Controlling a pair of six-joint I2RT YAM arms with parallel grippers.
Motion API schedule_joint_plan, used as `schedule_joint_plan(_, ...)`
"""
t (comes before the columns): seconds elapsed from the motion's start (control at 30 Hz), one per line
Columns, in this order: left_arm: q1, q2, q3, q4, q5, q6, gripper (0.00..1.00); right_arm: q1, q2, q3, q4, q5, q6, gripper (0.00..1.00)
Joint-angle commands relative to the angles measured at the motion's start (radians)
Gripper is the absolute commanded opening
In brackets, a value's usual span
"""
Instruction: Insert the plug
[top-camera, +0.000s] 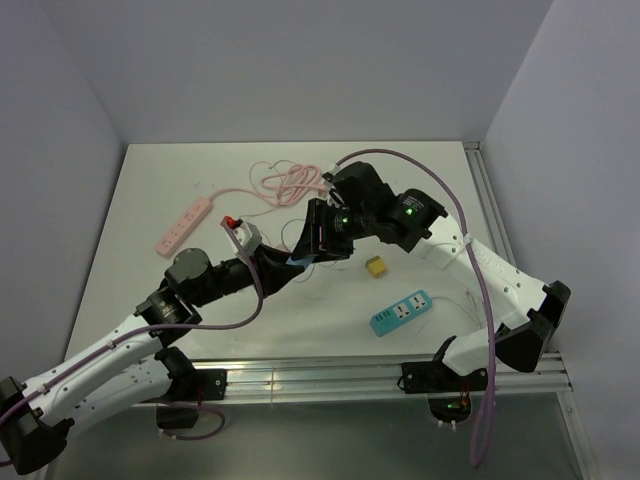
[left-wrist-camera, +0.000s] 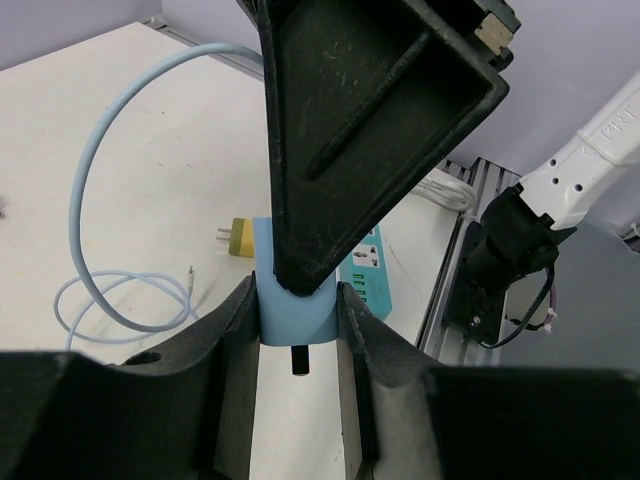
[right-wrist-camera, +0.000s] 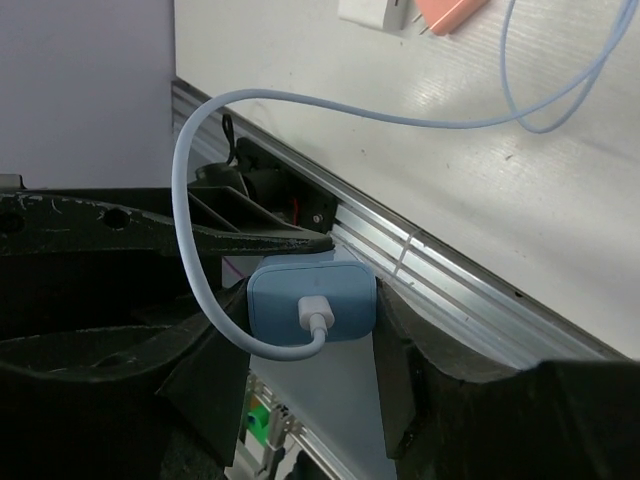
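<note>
Jaws of the left gripper (left-wrist-camera: 295, 292) were closed on the sides of the light-blue plug (left-wrist-camera: 292, 312). A dark pin showed beneath the plug, pointing down at the tabletop (left-wrist-camera: 120, 120). Jaws of the right gripper (right-wrist-camera: 310, 322) appeared pressed on the same plug from the opposite side, and one of its black fingers (left-wrist-camera: 370, 120) filled the upper left wrist view.

Location: the plug was held in the air over mid-tabletop, where the two arms met. Its light-blue cable (left-wrist-camera: 85, 190) looped away and down.

Governing relation: the teal power strip (top-camera: 400, 312) lay flat, well apart from the plug, toward the near right. Its long axis ran diagonally from near-left to far-right, and the right arm was nearer to it. The pink power strip (top-camera: 185, 225) lay at the far left, also diagonal, nearer the left arm. Judged the likelier socket: teal, since the pin already faced down.

Count:
- held plug, one
- power strips, two (one teal, one pink)
- yellow adapter (top-camera: 375, 266), one, between plug and teal strip
- pink cable coil (top-camera: 290, 185), one
- light-blue cable, one
- grippers, two
</note>
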Motion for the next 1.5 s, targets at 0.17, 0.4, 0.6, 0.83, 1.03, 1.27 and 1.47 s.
schedule_joint_plan(0.17, -0.007, -0.03, 0.074, -0.055, -0.174, -0.097, 0.99, -0.012, 0.052, 0.147, -0.053, 0.167, -0.16, 0.0)
schedule_joint_plan(0.4, -0.007, -0.076, 0.08, -0.148, -0.3, -0.249, 0.99, -0.135, 0.019, 0.185, 0.103, 0.569, -0.488, 0.0)
schedule_joint_plan(0.6, -0.009, -0.094, 0.053, -0.163, -0.319, -0.294, 1.0, -0.199, -0.178, -0.062, 0.261, 0.715, -0.676, 0.0)
schedule_joint_plan(0.83, -0.009, -0.004, 0.027, -0.029, -0.147, -0.369, 0.99, -0.402, -0.475, -0.407, 0.307, 0.65, -0.753, 0.0)
schedule_joint_plan(1.03, -0.042, 0.198, 0.053, 0.047, -0.039, -0.367, 0.99, -0.419, -0.555, -0.475, 0.144, 0.873, -0.417, 0.0)
schedule_joint_plan(1.27, -0.327, 0.352, 0.025, 0.187, -0.291, -0.253, 0.99, -0.434, -0.485, -0.44, -0.072, 0.762, -0.179, 0.0)
schedule_joint_plan(1.47, -0.498, 0.571, 0.042, 0.343, -0.466, -0.124, 0.99, -0.437, -0.545, -0.437, -0.065, 0.637, -0.117, 0.0)
